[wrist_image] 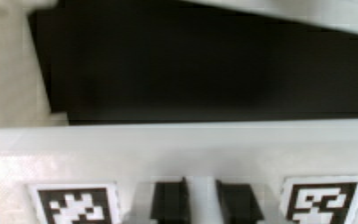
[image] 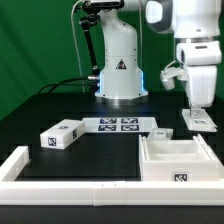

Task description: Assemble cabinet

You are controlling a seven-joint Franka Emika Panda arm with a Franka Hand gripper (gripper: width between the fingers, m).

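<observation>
The white cabinet box (image: 178, 158) lies open side up at the exterior view's right front, with a tag on its front wall. My gripper (image: 198, 106) stands straight down behind it, holding a white tagged cabinet panel (image: 201, 119) above the table. In the wrist view the panel (wrist_image: 176, 160) fills the near field, with one tag on each side of my gripper (wrist_image: 199, 200). The two dark fingers (wrist_image: 169, 202) stand close together with a thin pale strip of the panel between them. A small tagged white block (image: 62, 133) lies at the exterior view's left.
The marker board (image: 118, 124) lies in the middle in front of the robot base (image: 120, 75). Another small white block (image: 160, 131) sits beside it. A low white border rail (image: 70, 186) runs along the front and the left side.
</observation>
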